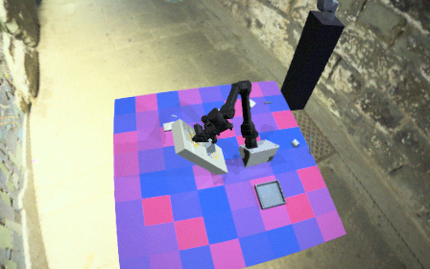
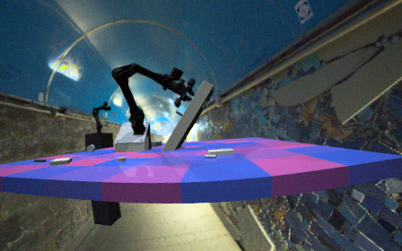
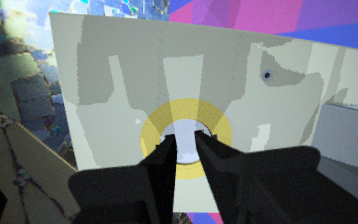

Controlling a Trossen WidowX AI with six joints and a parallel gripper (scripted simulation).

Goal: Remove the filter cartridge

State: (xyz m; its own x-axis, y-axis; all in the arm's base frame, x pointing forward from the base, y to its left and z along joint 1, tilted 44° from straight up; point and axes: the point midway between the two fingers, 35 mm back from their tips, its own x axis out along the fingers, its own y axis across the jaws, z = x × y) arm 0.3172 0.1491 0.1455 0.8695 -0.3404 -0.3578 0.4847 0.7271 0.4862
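The pale service panel (image 1: pixel 183 139) (image 2: pixel 189 116) (image 3: pixel 125 42) leans at a steep tilt on the checkered table. The round pale filter cartridge (image 3: pixel 186 147) sits inside a yellow ring (image 3: pixel 151 120) on the panel face. My gripper (image 3: pixel 184 135) is shut on the cartridge, with its fingertips close together near the middle of the face; no slots can be seen. The cartridge shows no clear rise out of the panel; its depth is hard to tell. The tray (image 1: pixel 270 194) lies on the table apart from the panel, and its floor is bare.
The arm's base box (image 1: pixel 260 155) (image 2: pixel 131 145) (image 3: pixel 352 137) stands near the panel. A white block (image 1: pixel 168 126) (image 2: pixel 221 151) lies behind the panel. A small white piece (image 1: pixel 295 142) and thin dark pieces lie near the table's edge. A dark pedestal (image 1: pixel 313 58) stands beyond it.
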